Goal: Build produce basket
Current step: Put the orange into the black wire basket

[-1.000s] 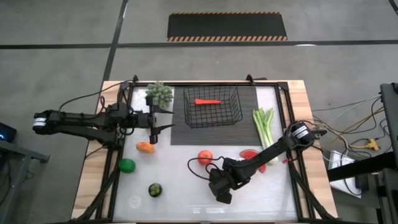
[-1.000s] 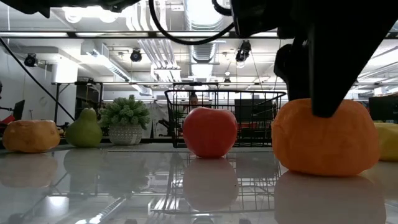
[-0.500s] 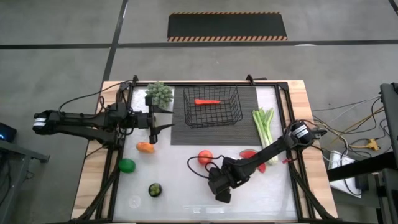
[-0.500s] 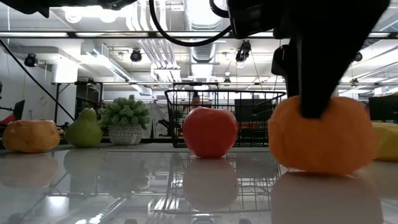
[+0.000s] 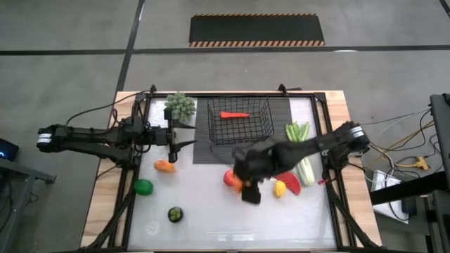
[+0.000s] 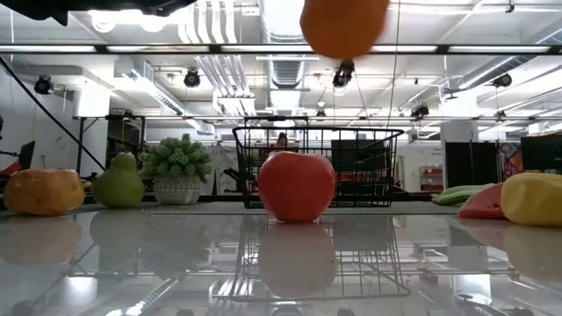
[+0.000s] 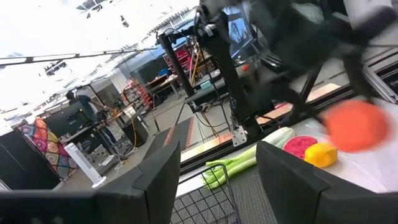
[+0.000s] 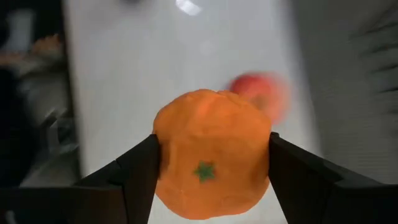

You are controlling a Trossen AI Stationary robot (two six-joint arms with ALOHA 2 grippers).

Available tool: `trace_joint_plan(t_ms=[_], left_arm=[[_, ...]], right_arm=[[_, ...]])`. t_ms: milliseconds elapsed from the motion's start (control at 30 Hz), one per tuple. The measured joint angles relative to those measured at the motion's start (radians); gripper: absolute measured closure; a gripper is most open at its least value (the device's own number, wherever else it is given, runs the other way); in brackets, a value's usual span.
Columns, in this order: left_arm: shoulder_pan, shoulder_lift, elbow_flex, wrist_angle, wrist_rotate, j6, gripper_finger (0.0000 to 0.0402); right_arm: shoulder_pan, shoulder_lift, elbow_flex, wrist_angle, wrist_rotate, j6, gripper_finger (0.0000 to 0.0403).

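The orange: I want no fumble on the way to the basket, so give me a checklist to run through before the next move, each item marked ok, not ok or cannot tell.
1. Grip: the right end effector has a finger on each side of the orange: ok.
2. Lift: the orange hangs well above the tabletop in the low view: ok.
3. Basket room: only a carrot lies inside: ok.
4. Orange over the basket: it is short of it, near the red apple: not ok.
5. Left end effector away from the basket: parked beside the mat's edge: ok.
6. Height enough to clear the basket rim: cannot tell.
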State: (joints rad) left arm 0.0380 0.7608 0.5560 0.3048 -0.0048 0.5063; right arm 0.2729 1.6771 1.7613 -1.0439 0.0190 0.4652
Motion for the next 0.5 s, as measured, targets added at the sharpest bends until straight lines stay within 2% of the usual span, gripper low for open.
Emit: trace_joint_plan(t_ms=[100, 200, 400, 500], left_arm=[[0.0, -0.002, 0.0, -0.002, 0.0, -0.011, 0.0208], [0.0, -0.001, 0.0, -0.006, 0.0, -0.039, 0.0208], [0.0, -0.001, -0.001, -0.01, 0.0, -0.083, 0.0208], [0.0, 0.002, -0.001, -0.011, 0.0, -0.09, 0.0208]], right_arm=[[-0.081, -0.029, 0.059, -0.086, 0.119, -0.079, 0.0154], [-0.181, -0.034, 0.098, -0.152, 0.185, -0.178, 0.0154], [-0.424, 0.006, 0.105, -0.138, 0.183, -0.372, 0.0154], [-0.538, 0.052, 0.076, -0.115, 0.125, -0.402, 0.0154]])
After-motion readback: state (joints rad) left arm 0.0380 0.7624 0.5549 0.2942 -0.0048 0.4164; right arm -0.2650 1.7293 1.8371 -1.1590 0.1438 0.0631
